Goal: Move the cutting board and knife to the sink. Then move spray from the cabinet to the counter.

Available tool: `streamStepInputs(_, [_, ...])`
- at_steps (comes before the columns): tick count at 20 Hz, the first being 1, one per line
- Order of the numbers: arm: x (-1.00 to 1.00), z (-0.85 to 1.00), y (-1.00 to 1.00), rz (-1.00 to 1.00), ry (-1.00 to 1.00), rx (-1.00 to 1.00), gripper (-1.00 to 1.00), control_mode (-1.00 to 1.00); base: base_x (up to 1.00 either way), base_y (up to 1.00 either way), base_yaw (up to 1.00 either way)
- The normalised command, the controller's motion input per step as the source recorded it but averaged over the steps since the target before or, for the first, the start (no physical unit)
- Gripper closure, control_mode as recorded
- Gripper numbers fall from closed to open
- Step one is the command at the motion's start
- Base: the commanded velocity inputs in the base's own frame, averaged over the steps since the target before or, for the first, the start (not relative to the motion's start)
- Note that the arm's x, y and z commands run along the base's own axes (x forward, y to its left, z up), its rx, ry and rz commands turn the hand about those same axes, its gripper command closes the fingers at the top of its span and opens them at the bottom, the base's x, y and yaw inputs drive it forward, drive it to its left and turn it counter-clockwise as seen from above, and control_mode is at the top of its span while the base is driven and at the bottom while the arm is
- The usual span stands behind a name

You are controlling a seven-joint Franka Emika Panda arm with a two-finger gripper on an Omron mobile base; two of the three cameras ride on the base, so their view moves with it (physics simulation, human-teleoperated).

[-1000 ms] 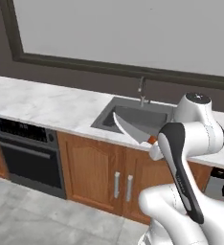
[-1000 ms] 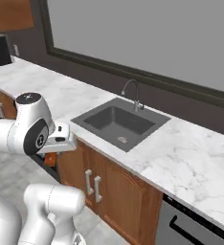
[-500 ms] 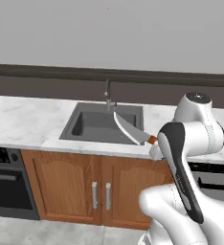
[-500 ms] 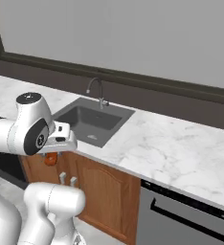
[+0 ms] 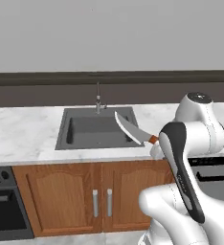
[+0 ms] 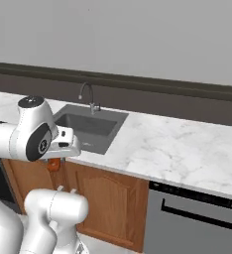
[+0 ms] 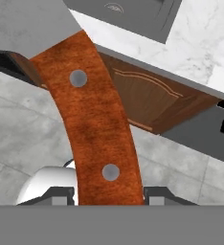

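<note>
Sink [image 5: 92, 131] sat recessed in the counter [image 5: 23, 136], faucet [image 5: 98, 98] at its back edge; you could see nothing lying in the basin from either base view. In the right base view the sink [image 6: 88, 127] lay just beyond the arm, with marble counter [image 6: 182, 154] running off to the right over a dark appliance front [image 6: 197, 223].

Knife [image 5: 133, 130] was off the counter, held in the air in front of the counter's front edge, beside the sink's right front corner. Long axis ran on a slant: blade tip up and to the left toward the sink, handle down and to the right into the hand.

Your fingers [image 7: 61, 194] pinched the handle [image 7: 92, 129] between them, one tip on each side, handle filling the gap. In the hand view, the reddish-brown handle with its two grey rivets curved away from the fingers, the blade base [image 7: 28, 28] beyond, cabinet doors [image 7: 147, 103] and grey floor [image 7: 18, 139] below.
</note>
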Motion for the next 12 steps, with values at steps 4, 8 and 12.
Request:
streamStepInputs(4, [0.0,0.0,0.0,0.0,0.0,0.0,1.0,1.0,0.0,0.85,-0.26])
streamStepInputs(8, [0.0,0.0,0.0,0.0,0.0,0.0,1.0,1.0,0.0,0.59,-0.24])
streamStepInputs(12, [0.0,0.0,0.0,0.0,0.0,0.0,1.0,1.0,0.0,0.02,-0.22])
